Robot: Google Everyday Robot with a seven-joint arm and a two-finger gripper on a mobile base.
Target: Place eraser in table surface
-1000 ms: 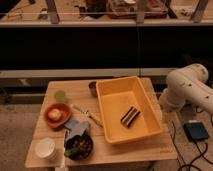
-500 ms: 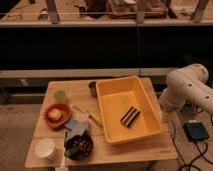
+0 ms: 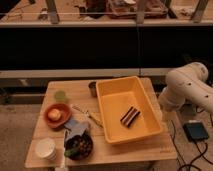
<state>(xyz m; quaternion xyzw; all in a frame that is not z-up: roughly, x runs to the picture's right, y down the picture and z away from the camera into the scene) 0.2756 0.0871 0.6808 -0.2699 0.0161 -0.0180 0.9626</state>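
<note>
Well, your jaws can't be made out at the white arm's end; the small dark striped rectangular eraser [image 3: 129,116] lies well apart in the yellow plastic bin [image 3: 101,102]; likely light, stiff; pinch its long sides.

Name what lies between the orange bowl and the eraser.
Camera view: slim items on the table surface, then the left wall of the yellow bin; the eraser lies inside it. The gripper can't be made out; the white arm shows at right.

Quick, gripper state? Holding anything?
Gripper: cannot be told, by the arm right of the table surface; eraser lies in the yellow bin.
</note>
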